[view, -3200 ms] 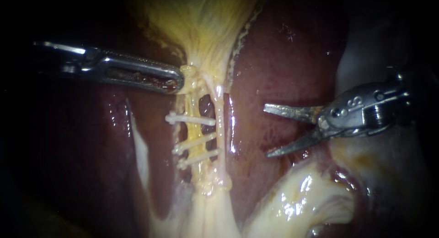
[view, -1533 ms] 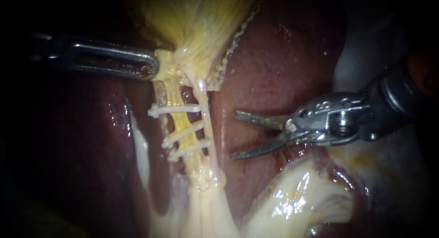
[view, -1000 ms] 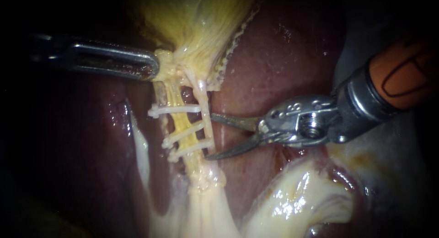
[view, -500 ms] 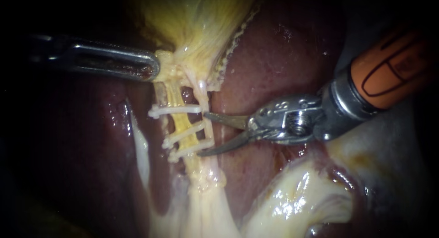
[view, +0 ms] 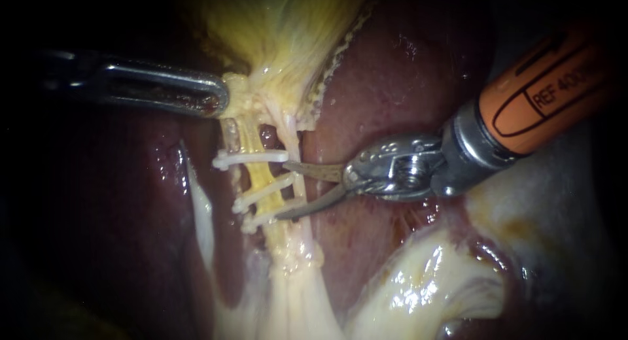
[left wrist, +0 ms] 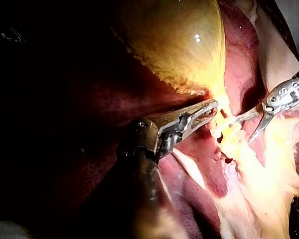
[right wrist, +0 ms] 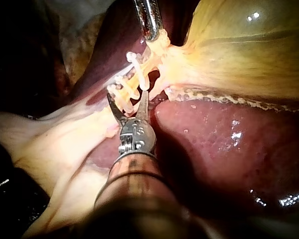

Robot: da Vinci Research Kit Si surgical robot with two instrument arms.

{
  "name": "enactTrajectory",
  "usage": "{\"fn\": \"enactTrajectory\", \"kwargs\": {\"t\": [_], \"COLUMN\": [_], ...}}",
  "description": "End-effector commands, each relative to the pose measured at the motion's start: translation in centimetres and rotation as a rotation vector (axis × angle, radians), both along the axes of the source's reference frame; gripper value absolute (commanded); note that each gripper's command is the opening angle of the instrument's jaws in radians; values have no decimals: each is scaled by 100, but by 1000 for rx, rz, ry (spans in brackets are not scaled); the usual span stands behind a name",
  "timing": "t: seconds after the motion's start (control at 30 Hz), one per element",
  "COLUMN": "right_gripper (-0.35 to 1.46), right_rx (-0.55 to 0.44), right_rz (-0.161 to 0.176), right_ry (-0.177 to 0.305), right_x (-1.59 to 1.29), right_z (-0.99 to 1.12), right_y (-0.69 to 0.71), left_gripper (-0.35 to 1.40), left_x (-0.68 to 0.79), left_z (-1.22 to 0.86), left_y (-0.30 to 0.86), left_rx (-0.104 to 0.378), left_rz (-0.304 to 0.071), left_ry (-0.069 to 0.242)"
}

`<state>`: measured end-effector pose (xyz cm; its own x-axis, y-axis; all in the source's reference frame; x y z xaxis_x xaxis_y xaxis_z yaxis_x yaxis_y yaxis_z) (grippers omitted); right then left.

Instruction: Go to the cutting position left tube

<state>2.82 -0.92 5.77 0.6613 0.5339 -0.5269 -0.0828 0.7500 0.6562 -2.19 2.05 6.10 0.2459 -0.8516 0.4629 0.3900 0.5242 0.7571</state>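
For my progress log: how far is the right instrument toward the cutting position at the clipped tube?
Done: three clips sit across the left tube, and the left instrument has its jaws shut on the gallbladder neck. In hand: the right instrument, blades open, has its tips at the clips' right ends. Left: the blades do not yet span the tube; nothing is cut.
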Motion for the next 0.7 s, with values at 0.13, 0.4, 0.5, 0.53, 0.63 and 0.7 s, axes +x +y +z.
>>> {"fn": "enactTrajectory", "kwargs": {"t": [0.13,0.4,0.5,0.53,0.63,0.7], "right_gripper": [121,122,122,121,117,116], "right_rx": [0,20,49,59,94,106], "right_rz": [1,-2,-9,-8,-8,-12], "right_ry": [-1,16,62,73,114,150], "right_x": [0,7,11,12,15,19], "right_z": [6,15,15,15,15,16], "right_y": [5,12,12,12,13,14], "left_gripper": [-35,-35,-35,-35,-35,-35], "left_x": [0,-1,-1,-1,-1,0], "left_z": [1,1,2,2,3,4], "left_y": [0,-1,-1,-1,0,0], "left_rx": [0,-1,-1,-1,-1,-1], "left_rz": [0,-1,-1,0,0,1], "left_ry": [0,1,1,1,0,0]}}
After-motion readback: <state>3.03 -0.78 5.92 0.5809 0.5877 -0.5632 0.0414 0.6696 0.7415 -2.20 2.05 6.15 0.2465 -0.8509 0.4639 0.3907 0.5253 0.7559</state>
